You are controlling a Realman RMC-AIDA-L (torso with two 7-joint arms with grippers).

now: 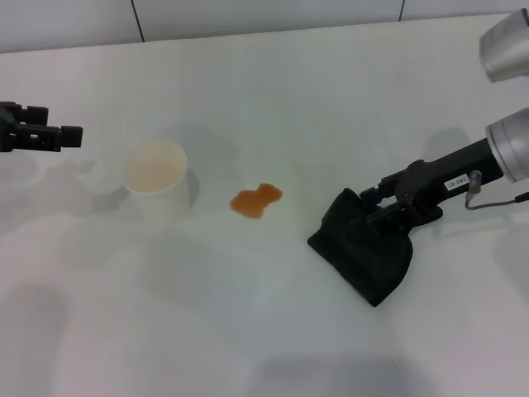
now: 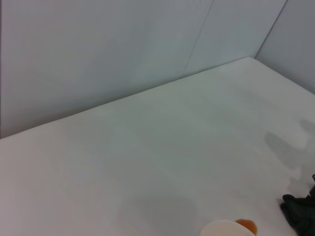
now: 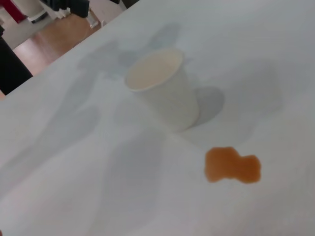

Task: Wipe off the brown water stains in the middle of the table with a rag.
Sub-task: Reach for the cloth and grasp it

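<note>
The brown water stains point(image 1: 256, 200) form a small orange-brown lobed blotch near the middle of the white table point(image 1: 248, 322). They also show in the right wrist view point(image 3: 231, 165). The black rag point(image 1: 364, 246) lies bunched on the table to the right of the blotch, about a hand's width from it. My right gripper point(image 1: 387, 204) is open at the rag's far right edge, with its fingertips buried in the cloth. My left gripper point(image 1: 58, 132) hovers open and empty at the far left, away from the blotch.
A white paper cup point(image 1: 155, 175) stands upright just left of the blotch, and it also shows in the right wrist view point(image 3: 162, 88). The table's far edge meets a grey wall point(image 1: 264, 12). The rag's edge shows in the left wrist view point(image 2: 300, 211).
</note>
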